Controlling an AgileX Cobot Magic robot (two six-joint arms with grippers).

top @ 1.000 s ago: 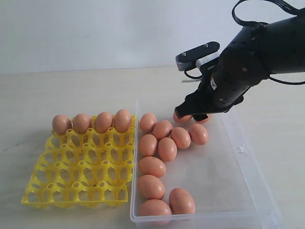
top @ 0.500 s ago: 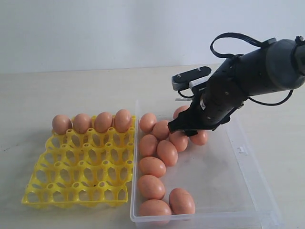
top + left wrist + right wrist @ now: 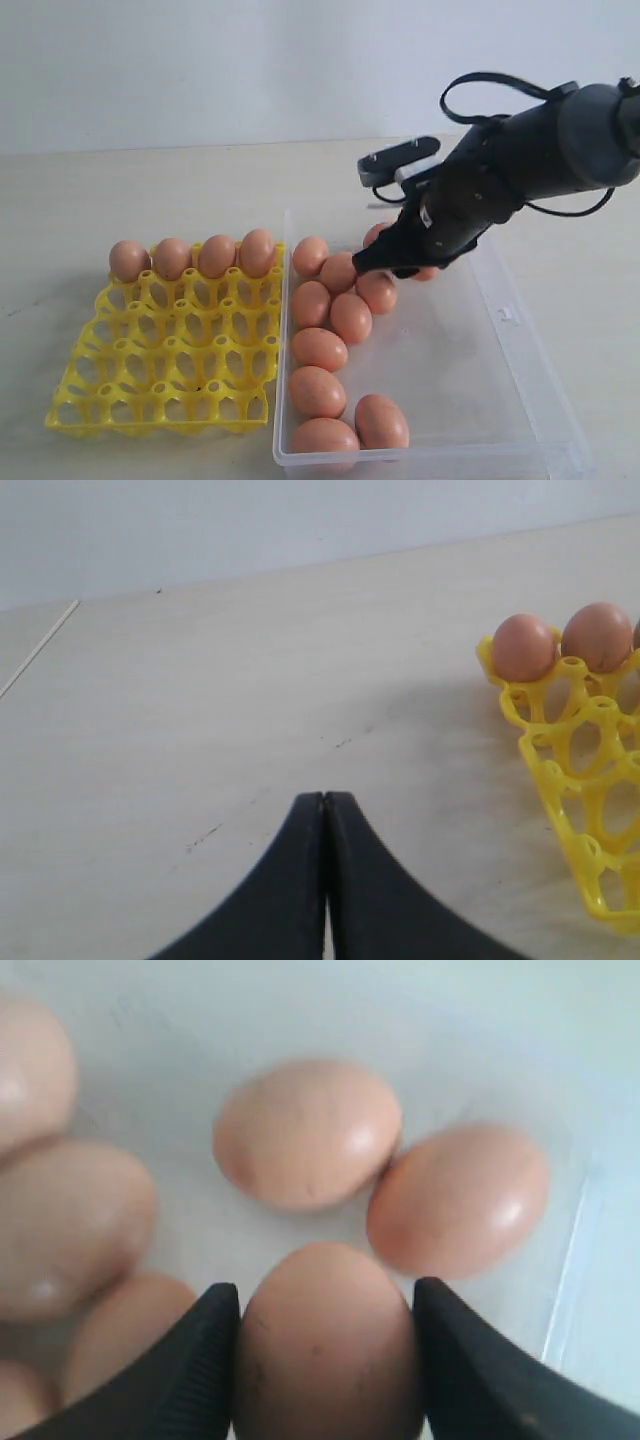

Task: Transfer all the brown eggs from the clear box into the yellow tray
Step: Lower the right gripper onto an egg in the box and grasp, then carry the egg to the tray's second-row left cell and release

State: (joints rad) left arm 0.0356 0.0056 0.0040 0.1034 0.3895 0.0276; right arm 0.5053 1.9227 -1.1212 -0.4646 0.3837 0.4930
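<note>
Brown egg (image 3: 325, 1360) is snug between the right gripper (image 3: 325, 1295) fingers, down at the far end of the clear box (image 3: 505, 315), with other brown eggs (image 3: 319, 349) packed around it. Four sit in the yellow tray (image 3: 160, 385), far row. Left gripper (image 3: 323, 805) is pinched shut over the table (image 3: 180, 700).

My right arm (image 3: 500, 170) hides the brown eggs (image 3: 376, 234) at the clear box's (image 3: 450, 370) far edge; only slivers show. In my right wrist view the brown egg (image 3: 325, 1350) between my fingers (image 3: 195, 1370) is blurred and cut off. My left wrist view crops the yellow tray (image 3: 560, 770).
</note>
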